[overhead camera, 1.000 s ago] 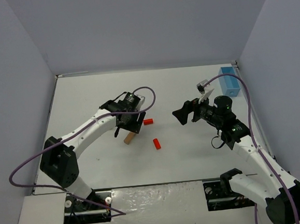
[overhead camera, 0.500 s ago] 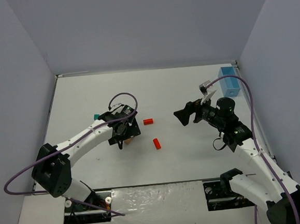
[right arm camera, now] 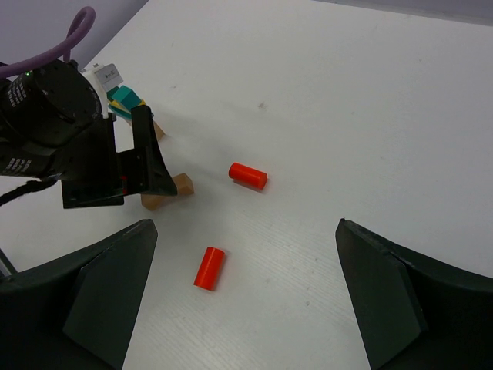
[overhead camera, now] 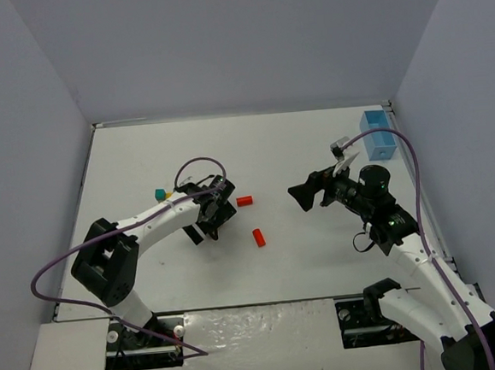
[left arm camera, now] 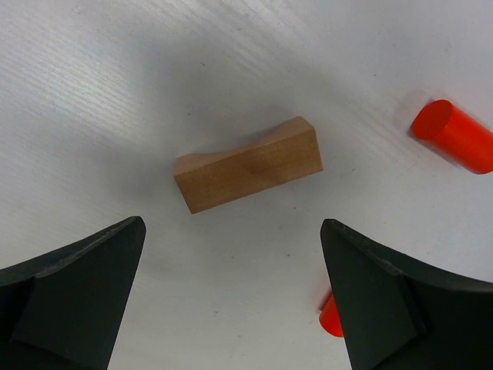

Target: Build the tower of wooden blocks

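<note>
The tower's pieces lie apart on the white table. A tan block (left arm camera: 248, 163) with a notched top lies flat, and my open left gripper (left arm camera: 233, 254) hovers just above it, a finger on each side. In the top view the left gripper (overhead camera: 206, 229) hides the block. Two red cylinders (overhead camera: 244, 201) (overhead camera: 258, 237) lie on their sides to its right. A teal block (overhead camera: 159, 194) and a yellow piece (overhead camera: 168, 194) sit together behind the left arm. My right gripper (overhead camera: 304, 193) is open and empty, raised right of the cylinders (right arm camera: 248, 175) (right arm camera: 209, 267).
A light-blue bin (overhead camera: 378, 136) stands at the back right edge of the table. Purple cables loop from both arms. Walls close the table at the back and sides.
My left gripper has swung forward and down over the tan block, uncovering the teal and yellow pieces behind it. The right arm has barely moved.
</note>
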Controlling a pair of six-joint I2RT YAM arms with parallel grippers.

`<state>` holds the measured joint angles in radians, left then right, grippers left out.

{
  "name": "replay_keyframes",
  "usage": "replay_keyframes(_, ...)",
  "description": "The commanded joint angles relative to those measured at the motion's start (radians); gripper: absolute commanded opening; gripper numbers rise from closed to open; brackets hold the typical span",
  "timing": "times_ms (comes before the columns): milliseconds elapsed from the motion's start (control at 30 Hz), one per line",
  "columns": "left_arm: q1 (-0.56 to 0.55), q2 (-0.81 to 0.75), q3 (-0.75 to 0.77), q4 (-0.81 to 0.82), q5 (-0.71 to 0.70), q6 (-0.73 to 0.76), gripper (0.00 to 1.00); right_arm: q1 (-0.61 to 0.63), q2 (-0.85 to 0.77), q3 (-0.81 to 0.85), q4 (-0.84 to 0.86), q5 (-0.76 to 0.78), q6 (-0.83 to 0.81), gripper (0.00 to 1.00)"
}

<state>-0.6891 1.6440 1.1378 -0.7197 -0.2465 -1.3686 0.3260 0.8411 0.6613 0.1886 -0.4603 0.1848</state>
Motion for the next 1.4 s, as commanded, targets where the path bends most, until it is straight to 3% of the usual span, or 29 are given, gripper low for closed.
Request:
replay_keyframes(0,-0.004,-0.017,0.041,-0.01,-0.048,-0.07,0.97,-0.007,-0.023,0.006,0.062,-0.014,0.002,1.0)
replay_keyframes(133,-0.002,-0.04,0.026,-0.028,-0.048,-0.054,0.96,-0.006,-0.027,0.004,0.063,-0.014,0.002,1.0)
replay_keyframes(233,0.003,-0.061,0.026,-0.034,-0.055,-0.014,0.88,-0.007,-0.025,0.001,0.063,-0.015,0.002,1.0)
replay_keyframes(333,0.014,-0.076,0.064,-0.059,-0.069,0.146,0.83,-0.006,-0.032,0.003,0.063,-0.018,0.002,1.0)
replay_keyframes(567,0.024,-0.097,0.198,-0.083,-0.059,0.715,0.77,-0.007,-0.041,0.001,0.063,-0.017,-0.001,1.0)
replay_keyframes(700,0.025,-0.077,0.246,-0.084,0.018,0.983,0.6,-0.006,-0.03,0.001,0.062,-0.018,-0.001,1.0)
replay_keyframes(867,0.028,-0.035,0.278,-0.089,0.127,1.133,0.56,-0.005,-0.034,0.0,0.061,-0.016,-0.002,1.0)
replay_keyframes(933,0.03,-0.019,0.283,-0.096,0.112,1.087,0.56,-0.005,-0.035,-0.001,0.062,-0.015,-0.002,1.0)
replay_keyframes(1000,0.029,-0.03,0.261,-0.099,0.064,0.888,0.59,-0.006,-0.033,-0.002,0.063,-0.014,-0.002,1.0)
replay_keyframes(1133,0.028,-0.065,0.174,-0.086,0.008,0.472,0.8,-0.005,-0.019,-0.002,0.063,-0.014,-0.001,1.0)
replay_keyframes(1233,0.02,-0.062,0.161,-0.092,-0.029,0.323,0.97,-0.006,-0.011,0.004,0.061,-0.026,0.002,1.0)
replay_keyframes(1367,0.02,-0.067,0.129,-0.09,-0.056,0.126,0.97,-0.006,-0.031,0.0,0.062,-0.028,0.005,1.0)
